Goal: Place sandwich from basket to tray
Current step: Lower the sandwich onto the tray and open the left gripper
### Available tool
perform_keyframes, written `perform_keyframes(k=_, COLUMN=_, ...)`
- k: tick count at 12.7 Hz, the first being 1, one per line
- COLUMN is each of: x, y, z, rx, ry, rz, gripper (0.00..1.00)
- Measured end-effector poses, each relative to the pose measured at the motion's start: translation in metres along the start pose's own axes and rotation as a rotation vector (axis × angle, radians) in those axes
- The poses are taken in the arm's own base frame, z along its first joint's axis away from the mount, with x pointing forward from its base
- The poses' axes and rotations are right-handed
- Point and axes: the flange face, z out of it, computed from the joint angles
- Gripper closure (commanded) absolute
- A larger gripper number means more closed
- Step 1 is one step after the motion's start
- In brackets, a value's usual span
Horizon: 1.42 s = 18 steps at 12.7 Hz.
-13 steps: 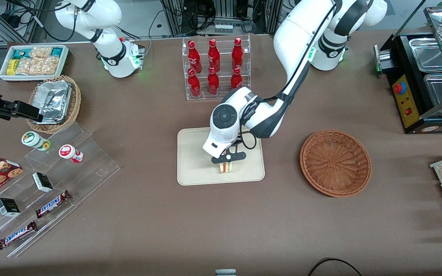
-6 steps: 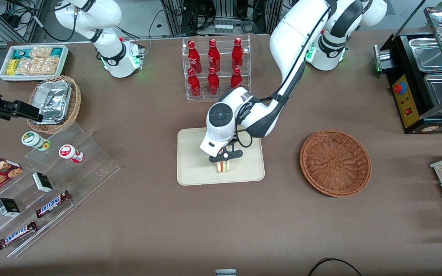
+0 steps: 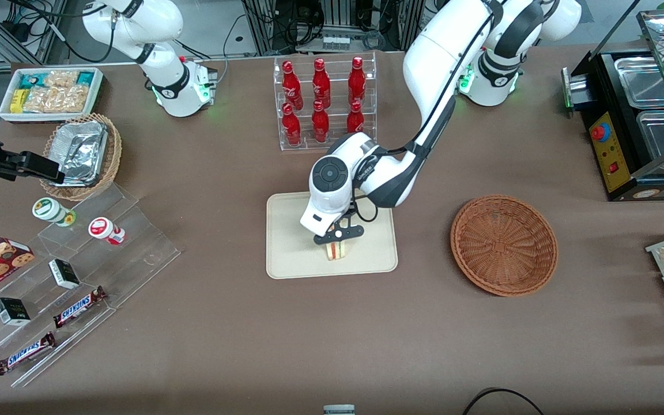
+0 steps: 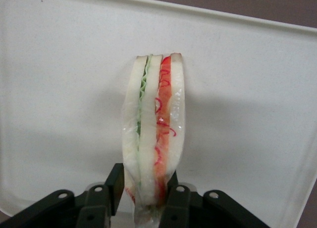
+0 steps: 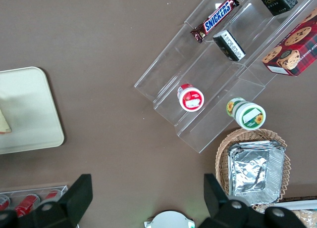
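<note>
Front view, frame centre: the gripper [image 3: 338,246] is over the tray [image 3: 291,253], the basket [image 3: 504,245] well apart. Only the wrist view shows the fingers [image 4: 115,184] clamped on the sandwich [image 4: 154,134] standing on edge.

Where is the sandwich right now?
The sandwich is held in the gripper over the tray, near the tray edge closest to the front camera. The basket sits beside the tray.

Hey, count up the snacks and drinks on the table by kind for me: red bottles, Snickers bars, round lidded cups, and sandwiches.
Red bottles: 6
Snickers bars: 2
Round lidded cups: 2
Sandwiches: 1, the sandwich held upright by the claw over the tray
Total: 11
</note>
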Motion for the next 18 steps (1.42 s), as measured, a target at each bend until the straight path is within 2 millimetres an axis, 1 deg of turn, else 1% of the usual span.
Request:
perform_keyframes(k=4, x=0.001, y=0.0, z=0.001, rx=0.0, ry=0.001, rz=-0.001, gripper=0.0)
perform_keyframes(k=10, x=0.004, y=0.005, z=-0.014, rx=-0.026, ry=0.018, rz=-0.001, gripper=0.0)
perform_keyframes(k=13, x=0.005, y=0.008, z=-0.036, rx=-0.046, ry=0.034, rz=-0.001, gripper=0.0)
perform_keyframes(k=18, x=0.0, y=0.002, z=-0.093, rx=-0.052, ry=0.05, rz=0.007, gripper=0.0)
